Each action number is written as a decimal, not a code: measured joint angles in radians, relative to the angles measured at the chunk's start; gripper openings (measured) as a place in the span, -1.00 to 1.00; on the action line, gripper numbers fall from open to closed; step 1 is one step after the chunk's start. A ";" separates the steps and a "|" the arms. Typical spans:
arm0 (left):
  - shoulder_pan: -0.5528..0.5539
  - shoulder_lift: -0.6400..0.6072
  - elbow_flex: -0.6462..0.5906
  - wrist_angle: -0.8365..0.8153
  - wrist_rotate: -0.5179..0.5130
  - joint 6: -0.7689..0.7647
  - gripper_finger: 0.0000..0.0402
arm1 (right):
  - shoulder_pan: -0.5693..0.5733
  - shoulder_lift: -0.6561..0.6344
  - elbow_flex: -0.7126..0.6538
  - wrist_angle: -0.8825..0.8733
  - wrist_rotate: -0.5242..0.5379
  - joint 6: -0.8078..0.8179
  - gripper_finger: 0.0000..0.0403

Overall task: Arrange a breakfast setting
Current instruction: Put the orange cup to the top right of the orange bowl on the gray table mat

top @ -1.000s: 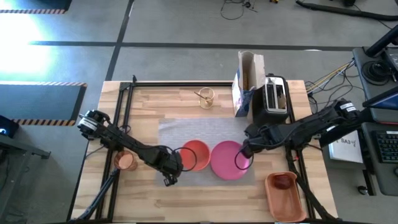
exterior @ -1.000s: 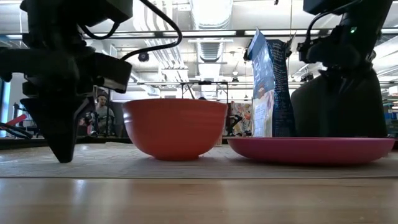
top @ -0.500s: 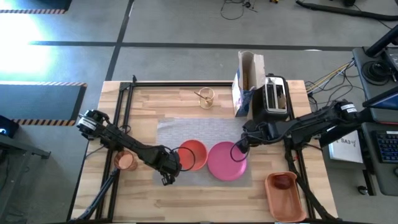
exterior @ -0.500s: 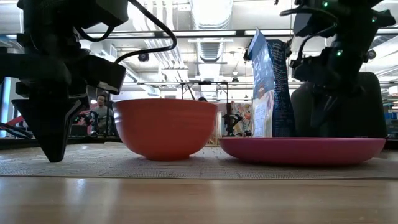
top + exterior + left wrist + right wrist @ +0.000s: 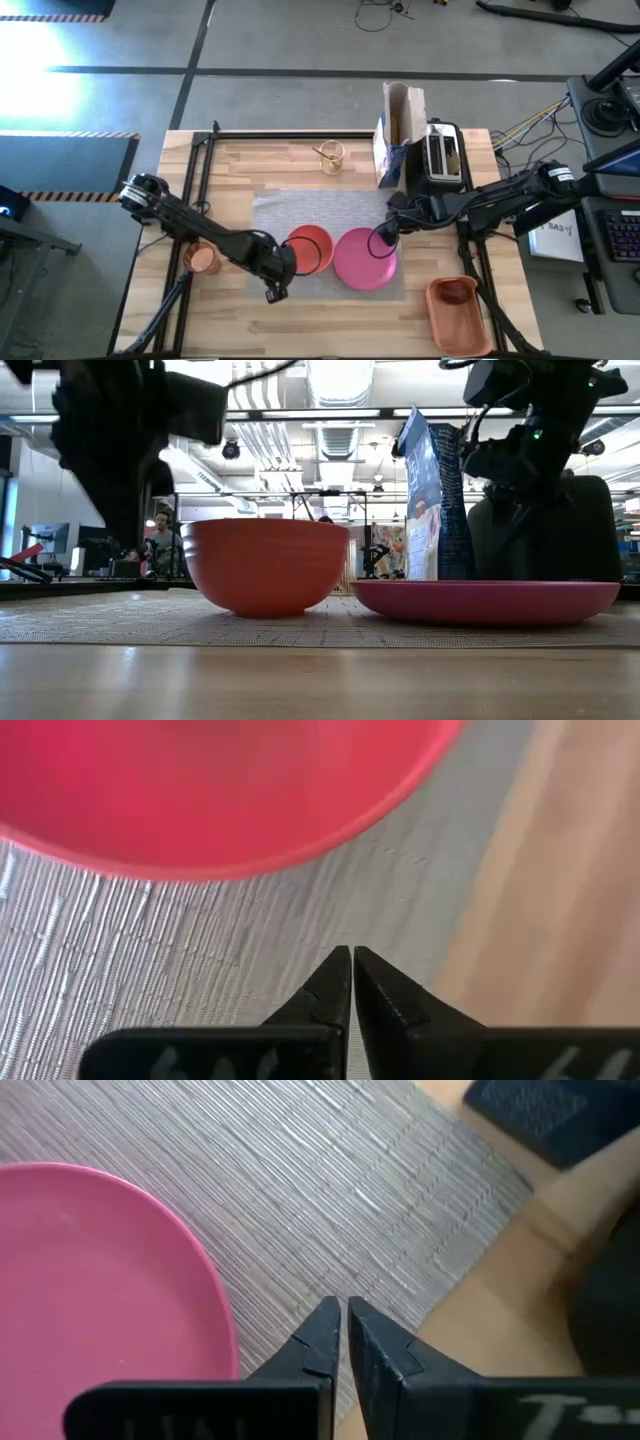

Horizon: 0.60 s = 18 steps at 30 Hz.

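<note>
Orange bowl (image 5: 312, 249) beside pink plate (image 5: 364, 259) on placemat (image 5: 300, 212)

Ribbed woven placemat (image 5: 330, 1190), smooth matt plate (image 5: 90, 1290), glossy bowl (image 5: 265, 565), pale wood-grain table (image 5: 300, 320)

A grey woven mat (image 5: 330, 235) lies flat at the table's centre, its long sides running 9 to 3 o'clock. On its 6 o'clock half sit an orange bowl (image 5: 311, 249), upright, and at the bowl's 3 o'clock a larger round pink plate (image 5: 364, 258), flat, just beside it. A small orange cup (image 5: 203, 259) stands off the mat at its 9 o'clock. An orange tray (image 5: 456, 292) lies well apart toward 4 o'clock. A toast slice (image 5: 451, 153) stands upright toward 1 o'clock.
</note>
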 joint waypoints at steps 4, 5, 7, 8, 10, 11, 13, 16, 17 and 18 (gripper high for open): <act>-0.006 -0.004 0.022 -0.023 0.001 -0.024 -1.00 | 0.000 0.000 0.019 0.000 0.016 -0.056 -0.81; -0.006 -0.004 0.033 -0.041 0.007 -0.029 -0.99 | 0.000 0.000 0.025 0.000 0.016 -0.065 -0.78; -0.006 -0.005 0.050 -0.062 0.023 -0.031 -0.96 | 0.000 0.000 0.037 0.000 0.016 -0.083 -0.71; -0.006 -0.005 0.058 -0.081 0.023 -0.033 -0.94 | 0.000 0.000 0.043 -0.001 0.016 -0.085 -0.67; -0.006 -0.005 0.074 -0.122 0.029 -0.039 -0.90 | 0.000 -0.003 0.056 0.000 0.005 -0.085 -0.59; -0.006 -0.005 0.087 -0.138 0.037 -0.039 -0.88 | 0.000 -0.004 0.063 -0.002 -0.012 -0.085 -0.56; -0.007 -0.005 0.111 -0.184 0.053 -0.040 -0.83 | 0.000 -0.011 0.078 -0.001 -0.061 -0.090 -0.50; -0.018 -0.005 0.152 -0.253 0.092 -0.036 -0.78 | 0.013 -0.027 0.096 0.000 -0.097 -0.093 -0.46; -0.024 -0.005 0.169 -0.274 0.096 -0.031 -0.77 | 0.020 -0.034 0.100 -0.001 -0.096 -0.095 -0.46; -0.032 -0.006 0.185 -0.301 0.098 -0.025 -0.76 | 0.026 -0.042 0.104 -0.002 -0.093 -0.106 -0.46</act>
